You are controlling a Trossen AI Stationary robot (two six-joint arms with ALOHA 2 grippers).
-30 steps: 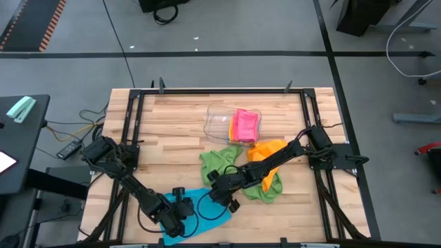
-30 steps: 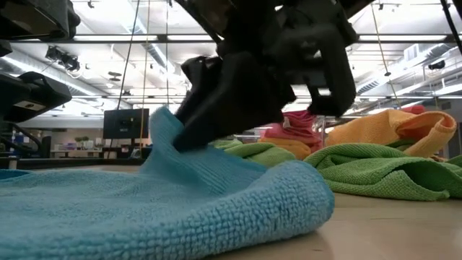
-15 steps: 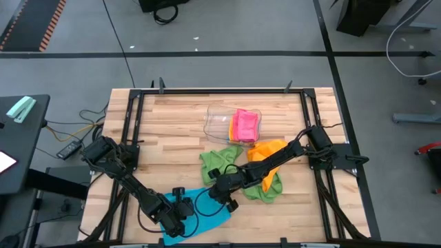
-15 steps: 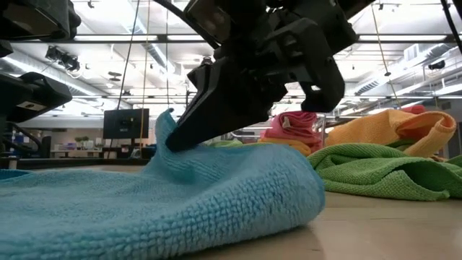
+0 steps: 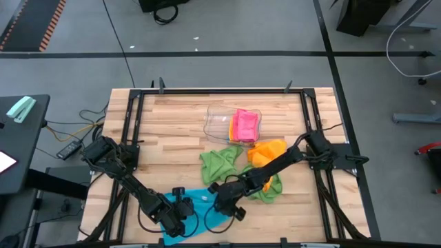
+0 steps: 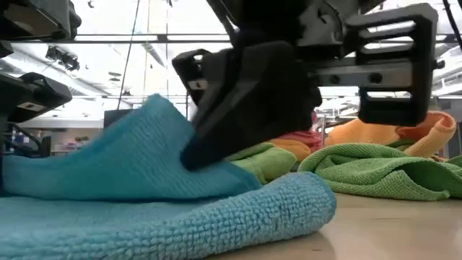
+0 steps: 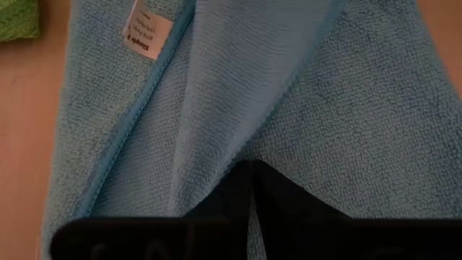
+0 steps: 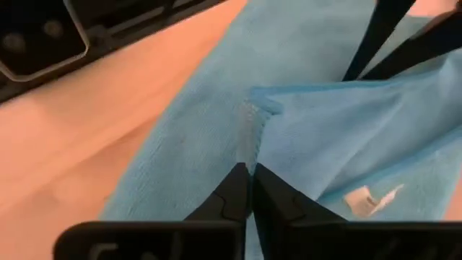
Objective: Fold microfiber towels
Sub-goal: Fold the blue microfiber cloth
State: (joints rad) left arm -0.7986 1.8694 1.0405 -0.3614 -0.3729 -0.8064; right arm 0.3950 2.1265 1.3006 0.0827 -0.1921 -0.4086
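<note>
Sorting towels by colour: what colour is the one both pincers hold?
Light blue towel; left wrist view shows it best.

The wooden slatted surface (image 5: 172, 124) carries everything. Toward its far middle stands a clear plastic tray (image 5: 219, 121) with a pink microfiber towel (image 5: 245, 125) in it. Just in front of the tray lie a green microfiber towel (image 5: 218, 162) on the left and an orange microfiber towel (image 5: 267, 150) on the right, a second green cloth (image 5: 270, 186) in front of the orange one. At the near edge lies a blue microfiber towel (image 5: 207, 207), with the left gripper (image 5: 178, 222) at its left part and the right gripper (image 5: 222, 204) over its right part, both pinching its fabric.
</note>
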